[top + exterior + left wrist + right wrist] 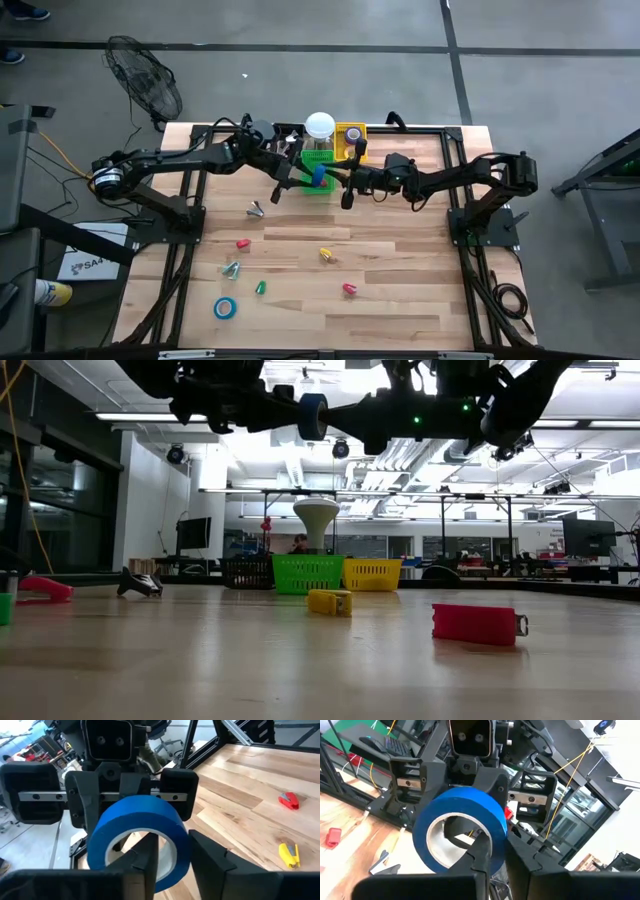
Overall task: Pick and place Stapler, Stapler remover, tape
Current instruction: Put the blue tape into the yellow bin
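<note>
While the left gripper (290, 178) lets go and the right gripper (343, 183) pinches one blue tape roll (318, 176) mid-air at 12 o'clock, above the green basket (316, 158), most stuff's not binned yet, like another tape roll (225, 307) at 7 o'clock on the bench (400, 290).

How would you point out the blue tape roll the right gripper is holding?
Find the green basket at the table's far edge. Just in front of it both grippers meet in the air on one blue tape roll. Another blue tape ring lies flat on the table's near left.
</note>
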`<control>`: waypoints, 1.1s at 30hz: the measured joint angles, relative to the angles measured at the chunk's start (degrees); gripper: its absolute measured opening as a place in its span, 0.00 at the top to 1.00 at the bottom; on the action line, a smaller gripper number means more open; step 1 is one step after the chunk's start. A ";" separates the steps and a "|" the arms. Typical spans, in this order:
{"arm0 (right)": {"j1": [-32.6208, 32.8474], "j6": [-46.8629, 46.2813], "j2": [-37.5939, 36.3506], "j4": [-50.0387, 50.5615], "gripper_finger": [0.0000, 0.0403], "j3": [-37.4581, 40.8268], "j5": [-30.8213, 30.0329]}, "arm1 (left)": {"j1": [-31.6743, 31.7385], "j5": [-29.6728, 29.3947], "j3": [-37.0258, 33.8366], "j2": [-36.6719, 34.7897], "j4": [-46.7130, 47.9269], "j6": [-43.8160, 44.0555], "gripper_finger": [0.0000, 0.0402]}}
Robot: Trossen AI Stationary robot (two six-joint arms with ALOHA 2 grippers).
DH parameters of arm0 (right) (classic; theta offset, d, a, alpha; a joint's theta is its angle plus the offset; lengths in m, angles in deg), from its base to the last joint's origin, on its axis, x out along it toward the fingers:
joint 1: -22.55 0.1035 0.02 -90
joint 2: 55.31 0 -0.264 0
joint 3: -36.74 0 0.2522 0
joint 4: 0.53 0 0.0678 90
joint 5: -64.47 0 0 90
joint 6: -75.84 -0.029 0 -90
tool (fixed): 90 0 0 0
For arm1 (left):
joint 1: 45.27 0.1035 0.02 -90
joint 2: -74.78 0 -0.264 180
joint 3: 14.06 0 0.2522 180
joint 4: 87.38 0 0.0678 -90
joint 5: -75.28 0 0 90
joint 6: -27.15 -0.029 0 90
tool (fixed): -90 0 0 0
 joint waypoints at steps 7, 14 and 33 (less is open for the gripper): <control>0.04 -0.30 0.00 1.23 0.93 0.00 -2.33 | 0.04 -1.07 0.00 0.00 0.01 0.05 0.62; -0.28 -1.40 0.00 4.16 0.93 0.00 -5.51 | 0.04 -9.14 -0.02 0.00 1.84 -1.93 0.60; -2.74 -5.15 -1.23 18.58 0.93 -1.25 -15.14 | 0.07 -34.81 0.07 -4.48 11.62 -7.26 0.59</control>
